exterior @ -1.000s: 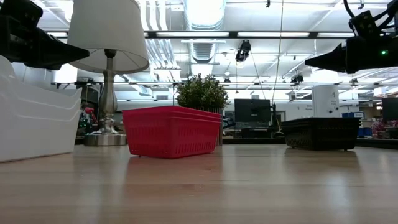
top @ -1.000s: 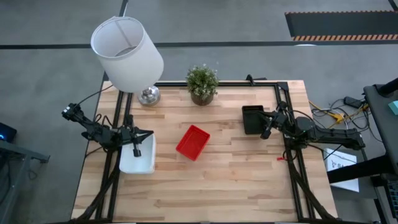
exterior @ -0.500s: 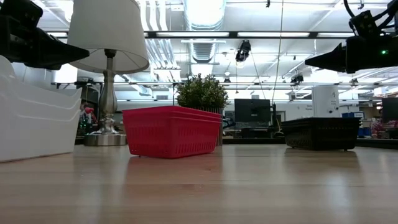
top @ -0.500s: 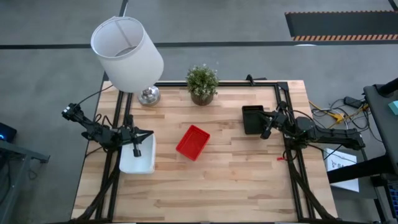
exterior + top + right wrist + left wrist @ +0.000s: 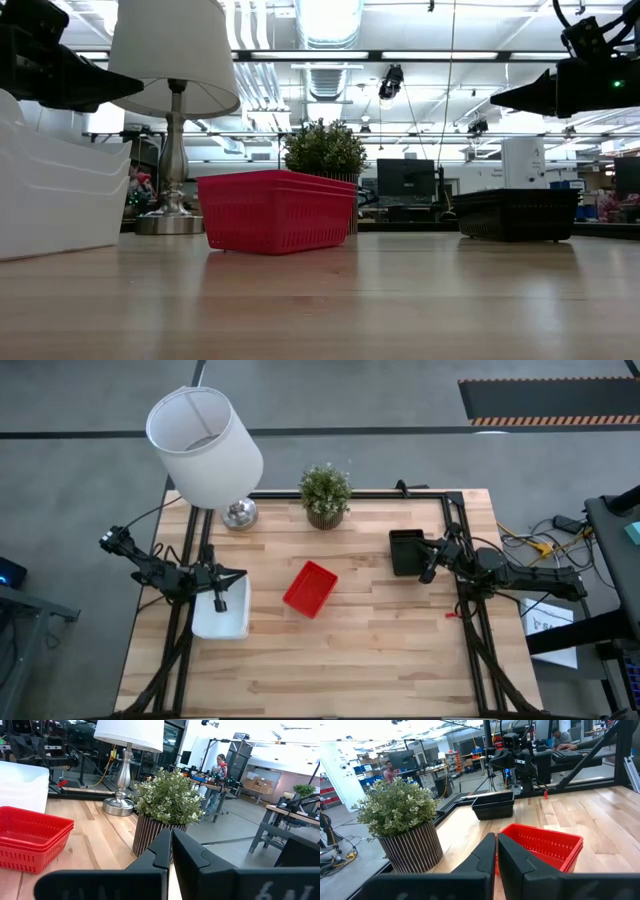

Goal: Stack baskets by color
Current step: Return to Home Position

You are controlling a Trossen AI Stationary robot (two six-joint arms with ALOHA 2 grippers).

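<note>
- Baskets (image 5: 310,589) sit sorted by color on the tabletop (image 5: 380,650): white stack (image 5: 222,620) at the left edge, red stack (image 5: 275,210) in the middle, black stack (image 5: 405,552) on the right.
- Left gripper (image 5: 496,840), pressed together and empty, hovers over the white stack.
- Right gripper (image 5: 170,834), also pressed together and empty, hangs raised over the black stack.
- Stacking looks done. To go home cleanly, lift each arm clear first so it nudges no stack.

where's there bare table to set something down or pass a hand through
Widest: the table strip on the side away from the lamp and plant, past the red stack and white stack. Also bare: between the red stack and black stack. Crowded: the left gripper hangs over the white stack, the right gripper over the black stack.
</note>
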